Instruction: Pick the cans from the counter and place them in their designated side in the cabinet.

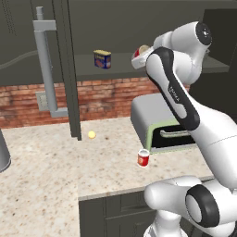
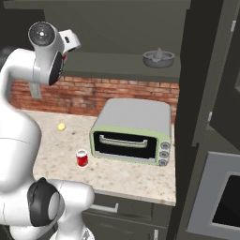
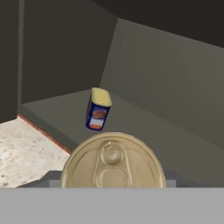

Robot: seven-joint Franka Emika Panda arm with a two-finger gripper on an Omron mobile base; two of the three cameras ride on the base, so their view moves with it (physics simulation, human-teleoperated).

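Red bricks run along the wall behind the beige speckled counter (image 1: pixel 41 176). Above the bricks hangs the dark grey cabinet (image 1: pixel 120 28) with its long flat shelf (image 1: pixel 92 70) and a tall grey bar handle (image 1: pixel 46 69) on the open door.

One red can (image 1: pixel 143 158) with a white rim stands upright on the counter, near the front edge. It is just in front of the grey-and-green oven box (image 2: pixel 131 129), at the box's left front corner, not touching it. A small yellow ball (image 1: pixel 92 134) lies farther back on the counter, near the bottom edge of the cabinet door.

A blue-and-yellow tin (image 1: pixel 102 59) stands on the shelf, toward its left part. A grey juicer (image 2: pixel 159 58) sits at the right end of the shelf.

The white arm reaches up to the shelf. The hand (image 1: pixel 140 56) is at the front edge of the shelf, to the right of the blue tin. The other can (image 3: pixel 113 164) is right in front of the hand's camera, its gold pull-tab top facing the camera. It looks like the hand is gripping this can, but the fingers are hidden, so I cannot tell for sure
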